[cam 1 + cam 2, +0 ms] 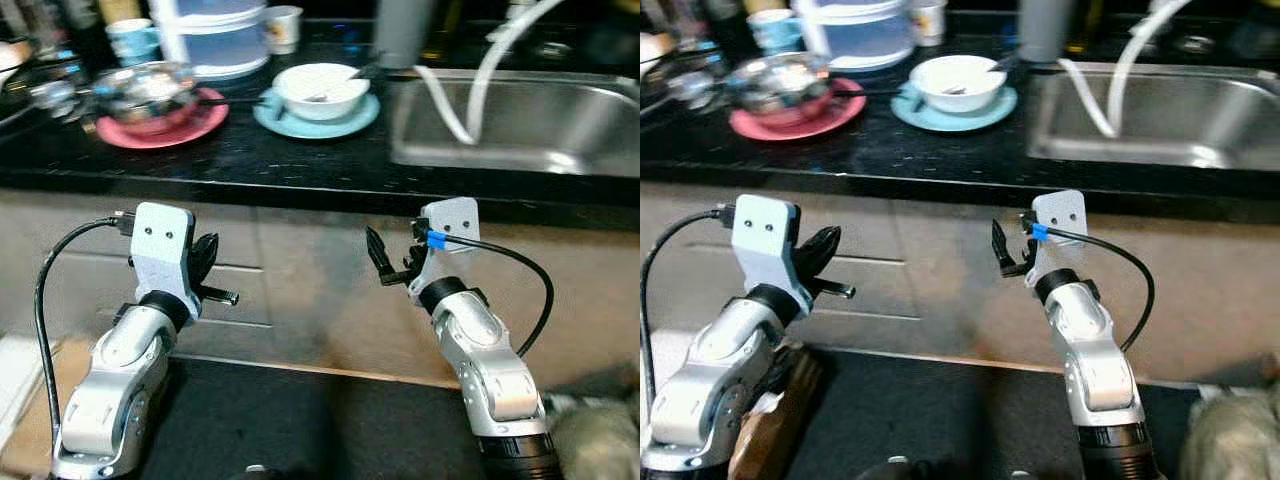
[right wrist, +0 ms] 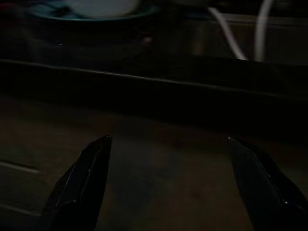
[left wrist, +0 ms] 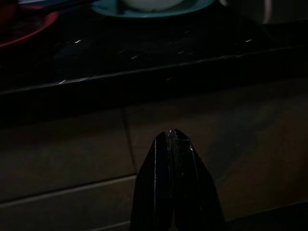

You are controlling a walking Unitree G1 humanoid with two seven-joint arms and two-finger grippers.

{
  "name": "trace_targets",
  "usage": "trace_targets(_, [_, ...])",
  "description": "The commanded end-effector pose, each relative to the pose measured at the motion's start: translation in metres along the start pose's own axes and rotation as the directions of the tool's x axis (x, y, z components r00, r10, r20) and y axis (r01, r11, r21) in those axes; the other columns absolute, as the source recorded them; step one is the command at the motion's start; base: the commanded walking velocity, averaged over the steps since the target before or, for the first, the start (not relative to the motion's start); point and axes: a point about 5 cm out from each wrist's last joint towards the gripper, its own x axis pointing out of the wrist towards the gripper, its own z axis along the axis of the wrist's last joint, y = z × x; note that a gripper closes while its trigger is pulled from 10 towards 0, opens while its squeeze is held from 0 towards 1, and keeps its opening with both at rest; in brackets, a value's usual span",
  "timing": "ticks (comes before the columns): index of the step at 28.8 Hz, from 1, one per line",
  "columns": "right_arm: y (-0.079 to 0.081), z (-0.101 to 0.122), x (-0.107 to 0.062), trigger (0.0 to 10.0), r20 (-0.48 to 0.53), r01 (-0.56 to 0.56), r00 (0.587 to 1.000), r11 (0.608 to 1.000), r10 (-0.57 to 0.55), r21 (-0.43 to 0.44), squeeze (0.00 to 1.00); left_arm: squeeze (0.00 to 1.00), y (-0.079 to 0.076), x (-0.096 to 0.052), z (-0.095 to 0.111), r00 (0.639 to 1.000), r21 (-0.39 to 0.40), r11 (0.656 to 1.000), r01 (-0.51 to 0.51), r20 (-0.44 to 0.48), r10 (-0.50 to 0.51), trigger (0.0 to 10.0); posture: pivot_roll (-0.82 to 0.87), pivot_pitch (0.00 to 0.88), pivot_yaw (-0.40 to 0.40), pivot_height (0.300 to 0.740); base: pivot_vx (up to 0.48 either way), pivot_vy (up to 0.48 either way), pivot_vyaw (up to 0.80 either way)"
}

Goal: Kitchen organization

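Observation:
Both arms are raised in front of the cabinet, below the black countertop (image 1: 250,160). My left gripper (image 1: 205,257) is shut with nothing in it; its fingers (image 3: 172,144) press together, pointing at the drawer front. My right gripper (image 1: 385,262) is open and empty, its two fingertips (image 2: 98,149) spread wide before the counter edge. On the counter a white bowl (image 1: 322,88) with a spoon sits on a teal plate (image 1: 330,122). Left of it, a metal bowl (image 1: 150,90) rests on a red plate (image 1: 165,132).
A steel sink (image 1: 520,125) with a white hose (image 1: 470,95) lies at the right. A clear lidded container (image 1: 215,40) and two cups (image 1: 132,38) stand at the back. Beige drawer fronts (image 1: 290,290) face me. A dark mat (image 1: 300,420) covers the floor.

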Motion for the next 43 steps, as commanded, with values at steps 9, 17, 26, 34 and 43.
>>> trace_targets(9, [0.006,-0.005,-0.001,10.0,-0.02,-0.017,1.0,1.0,0.018,0.007,0.0,0.0,0.001,-0.001,-0.009,0.997,-0.009,1.0,0.018,-0.071,-0.018,10.0,0.01,0.122,0.027,0.74,0.0,-0.251,0.0])
trace_targets(17, [0.004,-0.005,-0.002,10.0,-0.021,-0.011,1.0,1.0,0.011,0.005,0.0,0.0,0.002,-0.002,-0.014,0.994,-0.002,1.0,0.013,-0.104,-0.013,10.0,0.01,0.121,0.025,0.74,0.0,-0.12,0.0])
trace_targets(26, [0.006,-0.004,-0.002,10.0,-0.016,-0.016,1.0,1.0,0.016,0.01,0.0,0.0,0.002,-0.002,-0.01,0.996,-0.039,0.999,0.017,-0.083,-0.021,10.0,0.01,0.12,0.022,0.74,0.0,0.277,0.0])
trace_targets(34, [0.006,-0.003,-0.001,10.0,-0.016,-0.017,1.0,1.0,0.018,0.01,0.0,0.0,0.004,-0.002,-0.008,0.997,-0.027,1.0,0.014,-0.077,-0.016,10.0,0.01,0.115,0.021,0.74,0.0,0.067,0.0])
trace_targets(43, [0.003,0.011,0.0,10.0,0.077,-0.013,0.997,0.998,0.009,0.058,0.0,0.0,0.012,-0.001,0.006,1.0,-0.033,0.999,-0.022,-0.013,0.022,10.0,0.01,0.098,0.022,0.74,0.0,0.0,0.0])
